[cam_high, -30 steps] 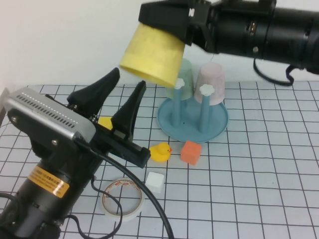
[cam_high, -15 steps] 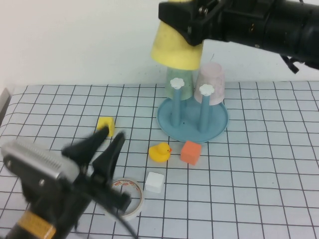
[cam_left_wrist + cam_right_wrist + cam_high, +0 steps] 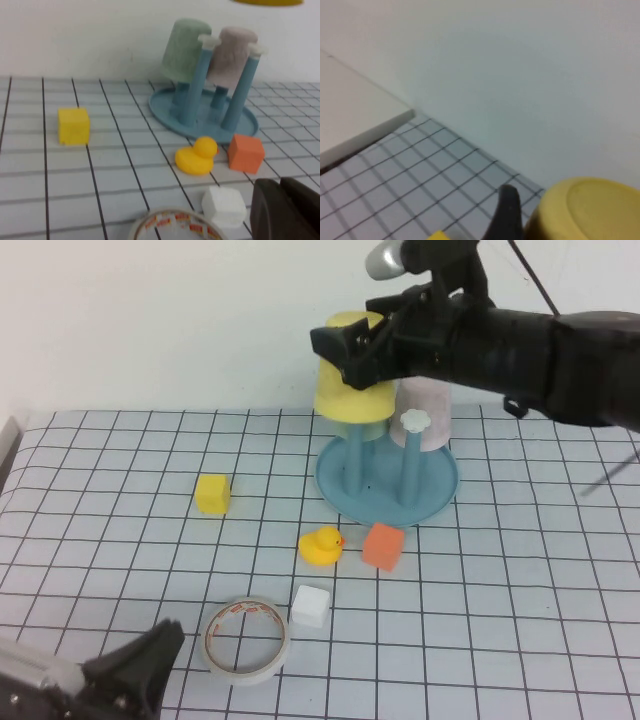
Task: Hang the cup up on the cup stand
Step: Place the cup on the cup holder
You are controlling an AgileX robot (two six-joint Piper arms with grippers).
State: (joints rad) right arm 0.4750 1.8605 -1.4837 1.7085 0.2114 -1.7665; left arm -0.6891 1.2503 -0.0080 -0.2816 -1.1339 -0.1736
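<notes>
Yellow cup (image 3: 350, 380) — right gripper (image 3: 362, 344)

Our right arm is matte black and cylindrical, with a silver-grey rounded cap at its upper joint and thin dark cables trailing behind it; the right gripper (image 3: 352, 343), above the desk's far edge, is black and blocky. Near the desk's near-left corner, our left gripper (image 3: 135, 670) shows black tapered fingers (image 3: 280, 207) beside a sliver of silver-grey housing.
</notes>
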